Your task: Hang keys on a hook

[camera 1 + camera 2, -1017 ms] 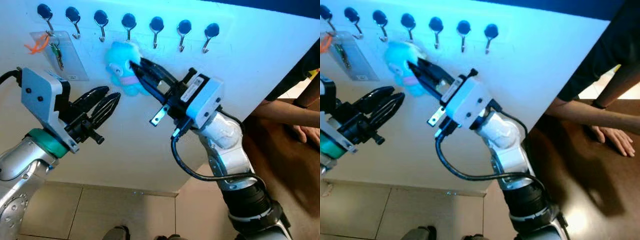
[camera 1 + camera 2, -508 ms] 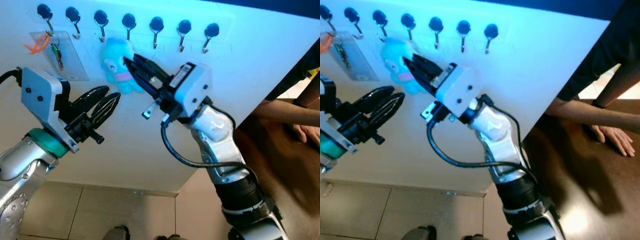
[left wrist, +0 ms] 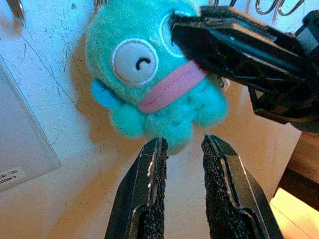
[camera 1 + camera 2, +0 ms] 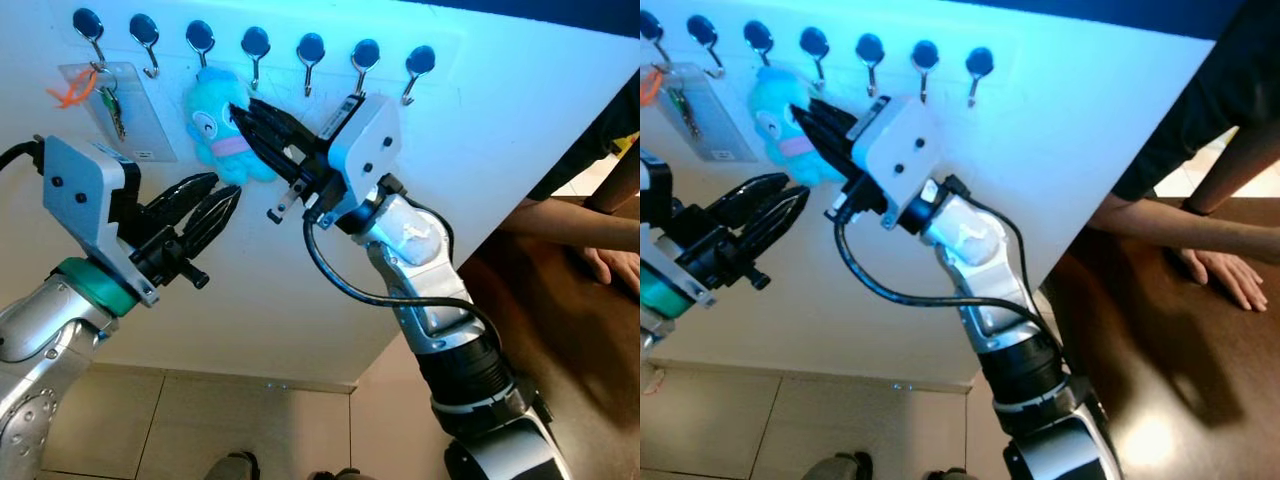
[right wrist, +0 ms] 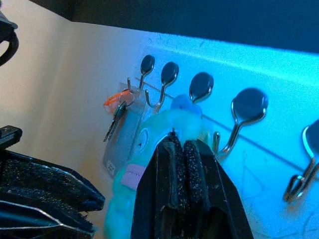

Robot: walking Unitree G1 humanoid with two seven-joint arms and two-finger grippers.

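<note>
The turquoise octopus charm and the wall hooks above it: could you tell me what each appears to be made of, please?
Octopus charm: soft plush, judging by its fuzzy turquoise pile, with a stitched white eye and a smooth pink felt-like band. The right gripper is shut on it. Wall hooks: probably polished metal, thin shiny curved wire under dark glossy round heads, possibly plastic or enamel.

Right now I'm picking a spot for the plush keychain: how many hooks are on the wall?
7, in one row along the wall: first hook holds a card and key, then above the plush.
</note>
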